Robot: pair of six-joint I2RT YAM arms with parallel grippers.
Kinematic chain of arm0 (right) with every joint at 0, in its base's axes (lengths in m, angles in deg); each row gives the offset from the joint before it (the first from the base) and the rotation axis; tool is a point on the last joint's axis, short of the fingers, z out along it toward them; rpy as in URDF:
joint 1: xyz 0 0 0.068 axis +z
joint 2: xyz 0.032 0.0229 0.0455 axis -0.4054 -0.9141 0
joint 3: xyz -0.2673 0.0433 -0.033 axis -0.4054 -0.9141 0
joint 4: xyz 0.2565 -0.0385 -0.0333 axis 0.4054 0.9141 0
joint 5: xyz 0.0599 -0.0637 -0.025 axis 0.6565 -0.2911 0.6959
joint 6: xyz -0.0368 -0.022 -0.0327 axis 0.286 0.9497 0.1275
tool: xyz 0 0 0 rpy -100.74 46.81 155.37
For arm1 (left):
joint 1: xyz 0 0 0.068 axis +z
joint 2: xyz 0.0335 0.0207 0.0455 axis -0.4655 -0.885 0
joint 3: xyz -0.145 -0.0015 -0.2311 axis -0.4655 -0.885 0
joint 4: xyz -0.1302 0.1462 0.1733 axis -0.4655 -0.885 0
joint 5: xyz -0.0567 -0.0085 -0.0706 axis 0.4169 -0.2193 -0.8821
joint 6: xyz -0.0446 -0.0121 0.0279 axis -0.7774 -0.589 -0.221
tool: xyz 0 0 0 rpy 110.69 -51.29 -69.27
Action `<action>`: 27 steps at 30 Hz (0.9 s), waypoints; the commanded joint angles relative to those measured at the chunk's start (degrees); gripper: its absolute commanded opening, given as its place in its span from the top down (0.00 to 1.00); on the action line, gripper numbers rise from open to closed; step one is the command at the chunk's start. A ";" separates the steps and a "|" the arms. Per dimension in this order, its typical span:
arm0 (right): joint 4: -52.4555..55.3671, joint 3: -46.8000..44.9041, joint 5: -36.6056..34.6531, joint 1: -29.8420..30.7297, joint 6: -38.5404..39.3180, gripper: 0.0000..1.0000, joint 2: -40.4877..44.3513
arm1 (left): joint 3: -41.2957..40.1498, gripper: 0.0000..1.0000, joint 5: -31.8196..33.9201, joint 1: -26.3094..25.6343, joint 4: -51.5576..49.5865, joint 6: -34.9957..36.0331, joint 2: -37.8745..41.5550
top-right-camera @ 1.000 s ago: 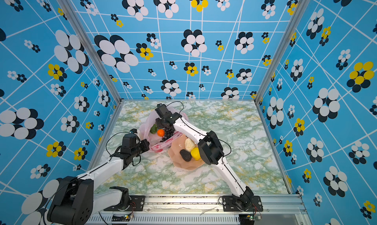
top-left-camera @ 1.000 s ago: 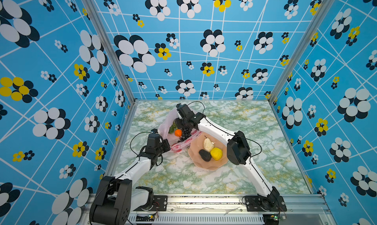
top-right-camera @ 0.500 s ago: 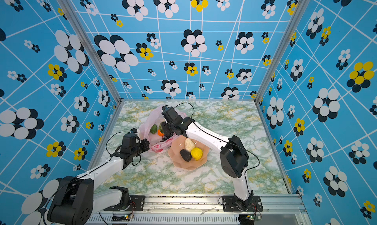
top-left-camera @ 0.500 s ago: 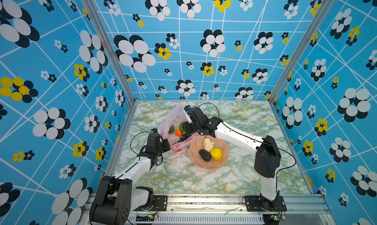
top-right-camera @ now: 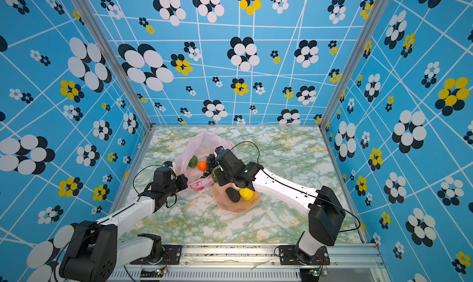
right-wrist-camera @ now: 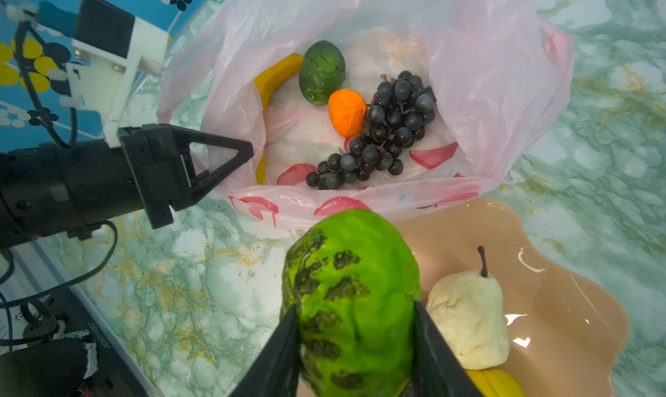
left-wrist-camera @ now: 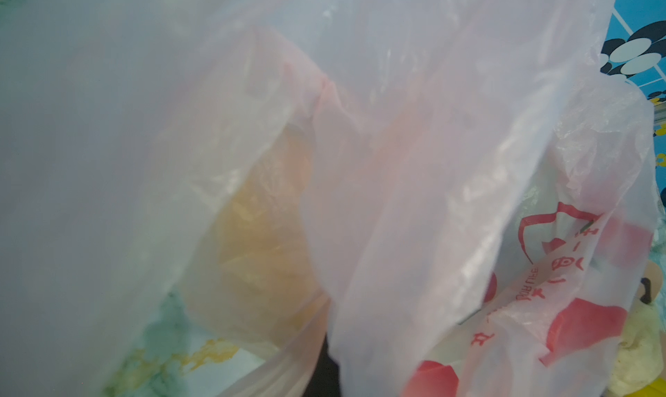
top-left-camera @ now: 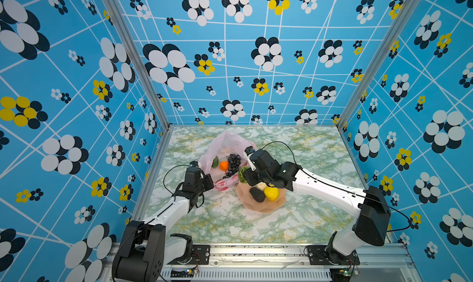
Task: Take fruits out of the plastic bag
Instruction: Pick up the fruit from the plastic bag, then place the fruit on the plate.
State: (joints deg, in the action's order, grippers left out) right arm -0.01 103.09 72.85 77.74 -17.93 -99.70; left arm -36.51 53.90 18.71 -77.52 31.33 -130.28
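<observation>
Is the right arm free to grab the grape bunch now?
Probably not yet: its jaws are shut on a green fruit. The grape bunch lies uncovered in the open plastic bag, so access looks free afterwards.

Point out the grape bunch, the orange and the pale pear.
grape bunch (right-wrist-camera: 382,132): right wrist view, middle of the dark cluster.
orange (right-wrist-camera: 346,112): right wrist view, centre of its skin.
pale pear (right-wrist-camera: 468,319): right wrist view, its rounded body, not the stem.
</observation>
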 commanded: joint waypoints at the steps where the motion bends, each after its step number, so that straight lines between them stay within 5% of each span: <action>1: -2.29 -1.94 0.36 0.40 -2.01 0.65 -1.04 | 1.24 1.00 0.73 -0.34 -0.96 1.06 0.83; 27: 1.46 3.60 -5.99 -0.54 3.29 0.63 -13.38 | 1.21 1.00 0.37 -0.29 -1.28 1.09 1.52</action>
State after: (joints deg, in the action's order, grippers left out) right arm -0.75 105.49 68.26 77.45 -15.66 -112.16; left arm -36.51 53.90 18.71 -77.54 31.72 -129.87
